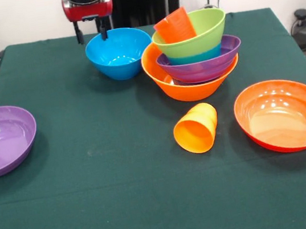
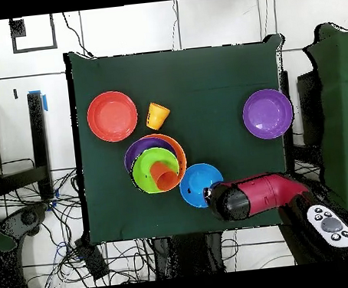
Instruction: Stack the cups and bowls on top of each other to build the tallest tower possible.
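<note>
Gripper [image 1: 90, 33] — fingers spread, empty, hovering at the far rim of the blue bowl [image 1: 119, 53]. Tower [image 1: 195, 56] just beside that bowl: yellow-orange base, purple, blue, green, red-orange cup [image 1: 175, 26] on top. Yellow-orange cup [image 1: 196, 128] lies tipped in front of the tower, well apart from the gripper.

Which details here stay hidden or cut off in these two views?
- Blue bowl in the tower: front view shows only a band; the green bowl covers it.
- Red-orange cup: its base is hidden inside the green bowl.
- Pincer: overhead, the arm covers it.
- Arm: front view, cut off by the top edge.
</note>
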Controlling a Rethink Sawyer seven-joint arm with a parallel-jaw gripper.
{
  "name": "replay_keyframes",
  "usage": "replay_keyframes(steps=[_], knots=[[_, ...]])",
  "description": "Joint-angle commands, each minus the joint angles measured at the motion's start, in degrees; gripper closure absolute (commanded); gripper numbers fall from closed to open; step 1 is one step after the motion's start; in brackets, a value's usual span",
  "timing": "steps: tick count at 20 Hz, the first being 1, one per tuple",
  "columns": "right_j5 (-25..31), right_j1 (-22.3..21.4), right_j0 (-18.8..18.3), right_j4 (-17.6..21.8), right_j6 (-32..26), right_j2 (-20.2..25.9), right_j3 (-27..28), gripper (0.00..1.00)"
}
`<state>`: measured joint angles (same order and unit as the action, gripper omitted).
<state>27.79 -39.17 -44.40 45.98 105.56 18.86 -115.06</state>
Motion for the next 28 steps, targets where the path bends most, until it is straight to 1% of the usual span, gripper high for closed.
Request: replay_keyframes(steps=[1,16,19,28], knots=[[1.2,-1.1,-0.5,2.9,-8.7,4.6,2.9,0.00],[-1.9,6.1,-2.3,8.5,-8.9,3.8,8.2,0.00],[-2.0,6.4,-2.8,8.7,-8.7,4.2,7.9,0.00],[-3.4,8.0,-2.4,10.0,-6.9,4.4,8.2,0.00]])
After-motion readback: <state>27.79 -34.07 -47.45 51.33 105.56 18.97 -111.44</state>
